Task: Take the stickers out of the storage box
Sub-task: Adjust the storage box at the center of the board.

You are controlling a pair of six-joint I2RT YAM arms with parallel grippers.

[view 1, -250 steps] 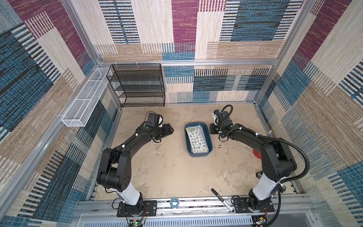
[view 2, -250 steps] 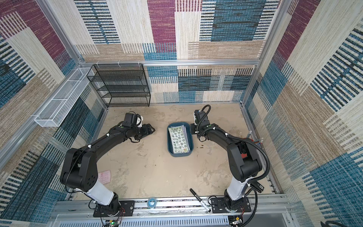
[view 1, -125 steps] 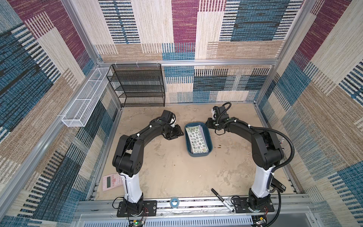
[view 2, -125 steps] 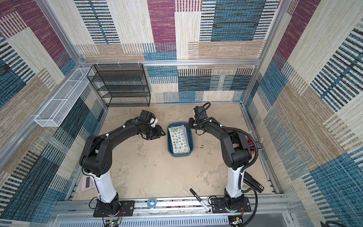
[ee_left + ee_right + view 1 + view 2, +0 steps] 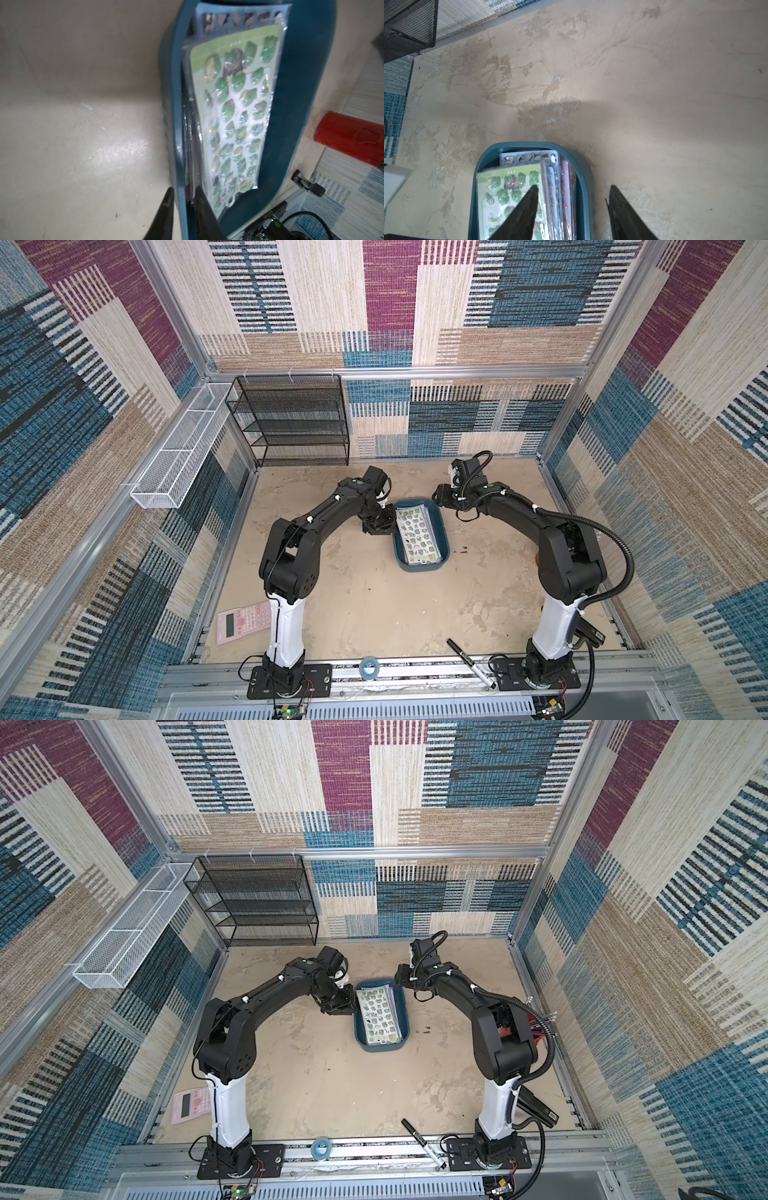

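Stickers (image 5: 417, 536) all lay in the storage box (image 5: 441, 526), none out; left jaws closing astride its left wall; right jaws released.

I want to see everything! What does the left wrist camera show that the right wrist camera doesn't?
Only the left wrist view shows the left gripper, its fingers straddling one wall of the storage box, and a red cylinder beyond the box. Only the right wrist view shows the right gripper, open, one finger over the green frog sticker sheet and one outside the box, plus a corner of the black mesh shelf rack. Both show the teal box, the frog sheet on top and the table.
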